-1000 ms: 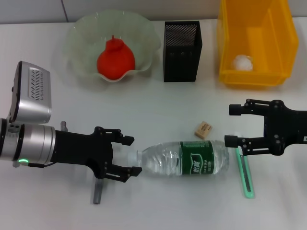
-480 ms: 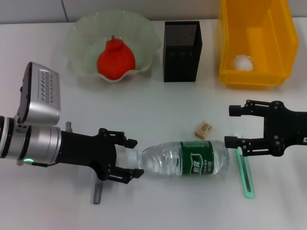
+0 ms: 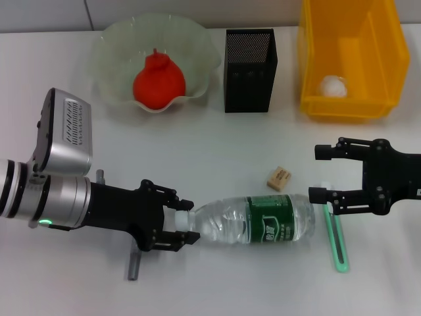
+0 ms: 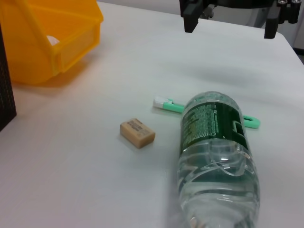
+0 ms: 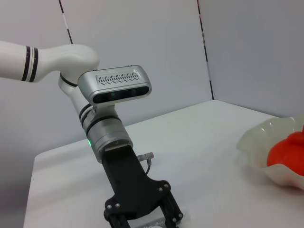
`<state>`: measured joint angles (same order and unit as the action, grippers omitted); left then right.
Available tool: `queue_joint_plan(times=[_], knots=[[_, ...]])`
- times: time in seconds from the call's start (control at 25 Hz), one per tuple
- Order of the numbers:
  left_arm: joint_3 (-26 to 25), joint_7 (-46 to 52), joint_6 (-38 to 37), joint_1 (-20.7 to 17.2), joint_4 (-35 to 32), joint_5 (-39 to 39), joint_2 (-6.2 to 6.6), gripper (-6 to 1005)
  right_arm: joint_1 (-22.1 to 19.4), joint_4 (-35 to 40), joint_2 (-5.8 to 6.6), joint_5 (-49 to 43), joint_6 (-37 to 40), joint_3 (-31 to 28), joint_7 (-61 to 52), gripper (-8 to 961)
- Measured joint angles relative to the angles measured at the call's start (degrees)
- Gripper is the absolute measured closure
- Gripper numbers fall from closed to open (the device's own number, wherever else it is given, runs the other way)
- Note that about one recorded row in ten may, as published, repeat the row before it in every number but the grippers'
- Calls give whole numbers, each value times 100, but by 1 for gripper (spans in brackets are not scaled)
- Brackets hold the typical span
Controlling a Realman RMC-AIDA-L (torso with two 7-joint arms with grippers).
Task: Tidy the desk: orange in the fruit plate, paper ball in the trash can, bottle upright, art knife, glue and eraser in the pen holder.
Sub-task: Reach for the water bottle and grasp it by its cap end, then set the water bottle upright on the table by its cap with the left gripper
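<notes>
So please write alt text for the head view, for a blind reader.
The left end effector is open around the cap of the bottle lying on the desk. The right end effector is open, near the art knife.

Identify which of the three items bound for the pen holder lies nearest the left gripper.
The glue: this grey stick lies just beneath the left gripper, partly hidden by it. The eraser and art knife lie past the bottle, by the right gripper.

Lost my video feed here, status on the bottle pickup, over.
Left gripper open, jaws straddling the cap end of the bottle, which lies flat on the desk. Right gripper open, hovering beyond the bottle's base. Eraser close beside the bottle.
</notes>
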<state>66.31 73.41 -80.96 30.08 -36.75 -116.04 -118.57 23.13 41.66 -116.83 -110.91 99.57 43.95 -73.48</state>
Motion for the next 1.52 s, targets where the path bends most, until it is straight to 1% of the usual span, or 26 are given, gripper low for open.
queue_joint_plan(times=[0.04,0.28,0.68,0.88,1.0,1.2,1.4,1.52], knots=[[0,-1,0,0,0,8,0,429,-1,0,1,0,0,0,1,119],[-4,-33,21,-1,1,12,1,428,-2,0,2,0,0,-52,1,119],[-5,-15,31,84,33,-17,2,550,4,0,-5,0,1,-64,0,119],[-5,-5,30,85,24,-19,2,550,-4,0,-6,0,1,-70,-19,120],[-68,5,-115,87,-33,19,16,550,-11,0,-6,0,4,-84,-28,120],[-233,20,-336,87,-129,31,28,550,-18,0,-6,0,47,-141,-41,120],[-784,23,-970,93,-387,39,28,550,-27,0,-6,0,53,-158,-46,120],[-965,24,-1151,128,-462,45,28,550,-28,0,-6,0,56,-184,-47,120]])
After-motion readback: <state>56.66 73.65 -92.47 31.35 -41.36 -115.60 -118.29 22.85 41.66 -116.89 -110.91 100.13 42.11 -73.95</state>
